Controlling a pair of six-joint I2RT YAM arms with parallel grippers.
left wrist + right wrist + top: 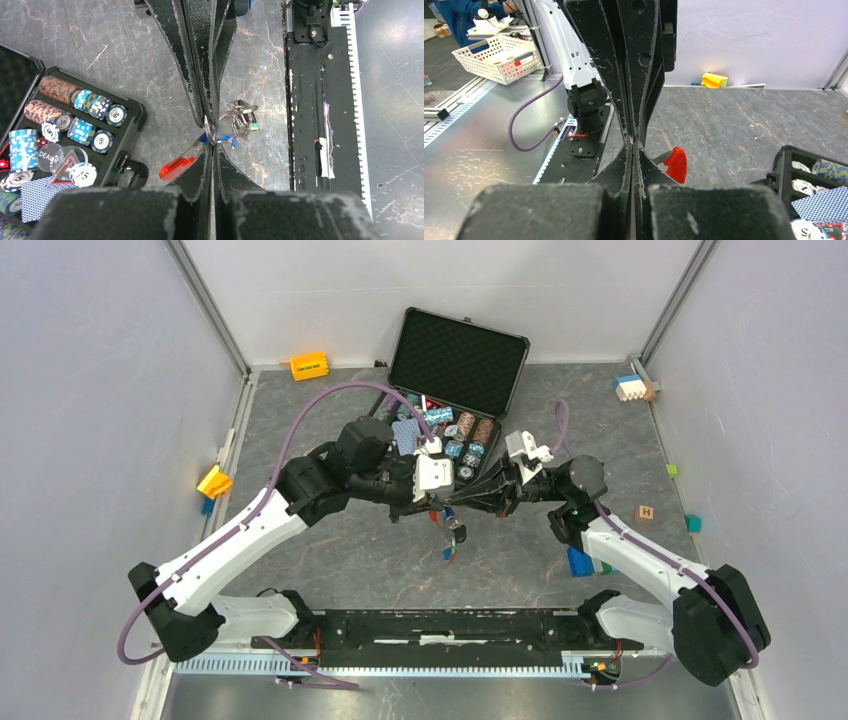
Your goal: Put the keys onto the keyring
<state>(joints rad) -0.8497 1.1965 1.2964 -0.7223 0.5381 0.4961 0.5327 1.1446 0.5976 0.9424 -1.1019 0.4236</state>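
keyring: ring caught where both claw tips meet, red fob slanting off one side, keys bunched on the other | right claw: clenched on the keyring | left claw: clenched opposite; on ring or blue key, we cannot tell | arms: both reach inward, level, above worktop

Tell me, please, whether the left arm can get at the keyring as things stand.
Probably yes: the left tool looks shut on the keyring, tip to tip with the right tool, and nothing stands between them.
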